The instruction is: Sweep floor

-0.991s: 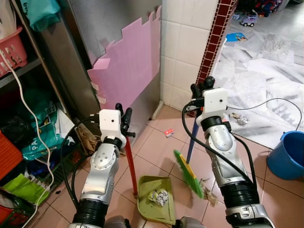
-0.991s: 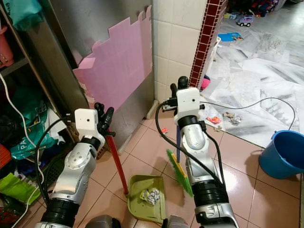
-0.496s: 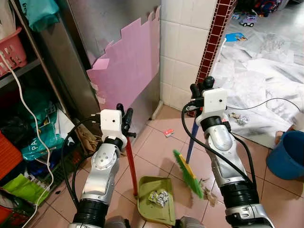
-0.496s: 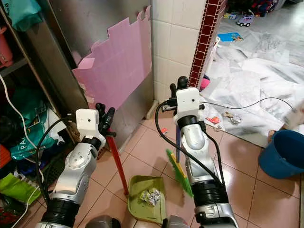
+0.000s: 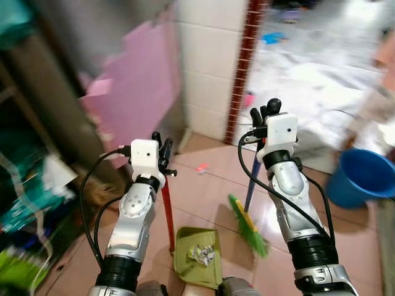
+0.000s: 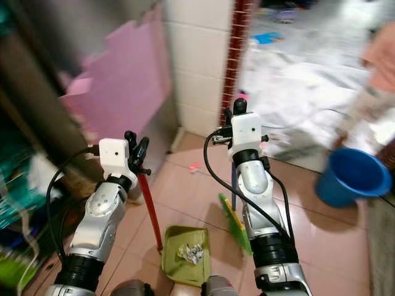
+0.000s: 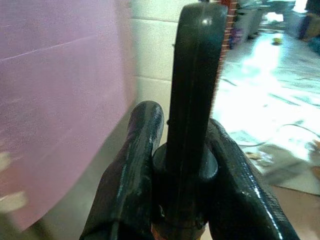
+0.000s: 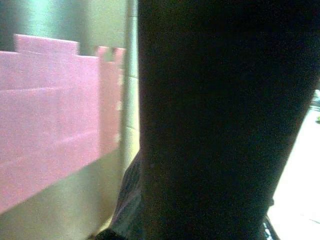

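Observation:
My left gripper (image 5: 162,145) is shut on the top of a red handle (image 5: 168,213) that runs down to a green dustpan (image 5: 185,271) on the tiled floor. In the pan lies a crumpled ball of paper (image 5: 200,254). The left wrist view shows both black fingers (image 7: 135,165) clamped around the handle's dark end (image 7: 192,95). My right gripper (image 5: 264,114) is shut on a broom's blue stick (image 5: 251,188). Its green bristles (image 5: 248,227) rest on the floor just right of the pan. A dark shape, the broom stick (image 8: 220,120), blocks much of the right wrist view.
The head views are blurred. A pink foam board (image 5: 133,92) leans on a metal cabinet at the left, with cluttered shelves (image 5: 24,185) beside it. A blue bucket (image 5: 361,179) stands at the right, and a person (image 5: 382,68) is next to it. White tiled wall (image 5: 210,55) ahead.
The whole picture has slid left and blurred, so the camera has turned right. A person has come into view by the bucket. Both grippers keep their grips.

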You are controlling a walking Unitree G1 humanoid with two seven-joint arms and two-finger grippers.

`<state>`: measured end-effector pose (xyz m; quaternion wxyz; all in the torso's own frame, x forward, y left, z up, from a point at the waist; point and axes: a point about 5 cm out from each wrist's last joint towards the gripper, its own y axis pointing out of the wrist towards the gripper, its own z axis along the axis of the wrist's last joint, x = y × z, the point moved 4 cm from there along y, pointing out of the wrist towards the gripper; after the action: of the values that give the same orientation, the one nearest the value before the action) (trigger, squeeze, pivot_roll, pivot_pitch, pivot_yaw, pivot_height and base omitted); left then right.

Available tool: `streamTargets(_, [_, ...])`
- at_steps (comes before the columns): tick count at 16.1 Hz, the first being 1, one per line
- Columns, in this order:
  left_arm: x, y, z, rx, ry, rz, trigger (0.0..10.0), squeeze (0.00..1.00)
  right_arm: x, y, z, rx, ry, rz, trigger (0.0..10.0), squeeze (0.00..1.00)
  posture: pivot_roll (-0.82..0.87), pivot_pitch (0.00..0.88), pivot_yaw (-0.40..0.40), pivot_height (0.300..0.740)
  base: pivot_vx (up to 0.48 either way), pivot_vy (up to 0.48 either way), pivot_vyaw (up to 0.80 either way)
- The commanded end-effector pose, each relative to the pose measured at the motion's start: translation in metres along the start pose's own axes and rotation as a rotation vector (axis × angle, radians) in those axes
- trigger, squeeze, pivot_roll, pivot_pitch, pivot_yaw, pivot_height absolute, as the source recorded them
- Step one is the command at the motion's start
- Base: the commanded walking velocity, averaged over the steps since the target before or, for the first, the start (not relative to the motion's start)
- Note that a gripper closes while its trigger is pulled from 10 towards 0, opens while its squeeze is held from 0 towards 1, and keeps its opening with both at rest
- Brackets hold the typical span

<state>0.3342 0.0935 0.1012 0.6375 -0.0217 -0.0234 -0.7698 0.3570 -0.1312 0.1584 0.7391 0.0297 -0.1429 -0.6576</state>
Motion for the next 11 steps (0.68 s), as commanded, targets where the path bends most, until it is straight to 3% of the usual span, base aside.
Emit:
streamTargets(1, [0.004, 0.001, 0.005, 0.022, -0.028, -0.014, 10.0, 0.0, -0.001, 0.005, 0.012, 0.041, -0.006, 0.002, 10.0, 0.0, -0.05, 0.0, 0.042, 0.74, 0.0, 0.0, -0.8])
streamTargets(4, [0.005, 0.005, 0.008, 0.02, -0.056, -0.015, 10.0, 0.0, 0.004, 0.004, 0.011, 0.033, -0.024, -0.006, 10.0, 0.0, -0.04, 0.0, 0.024, 0.74, 0.0, 0.0, -0.8])
streamTargets(8, [0.006, 0.01, 0.018, 0.051, -0.02, -0.025, 10.0, 0.0, 0.008, 0.005, 0.014, 0.033, -0.056, -0.01, 10.0, 0.0, -0.04, 0.0, 0.017, 0.74, 0.0, 0.0, -0.8])
streamTargets(11, [0.004, 0.002, 0.011, 0.031, -0.028, -0.006, 10.0, 0.0, 0.028, 0.004, 0.023, 0.063, -0.096, -0.071, 10.0, 0.0, -0.05, 0.0, 0.043, 0.74, 0.0, 0.0, -0.8])
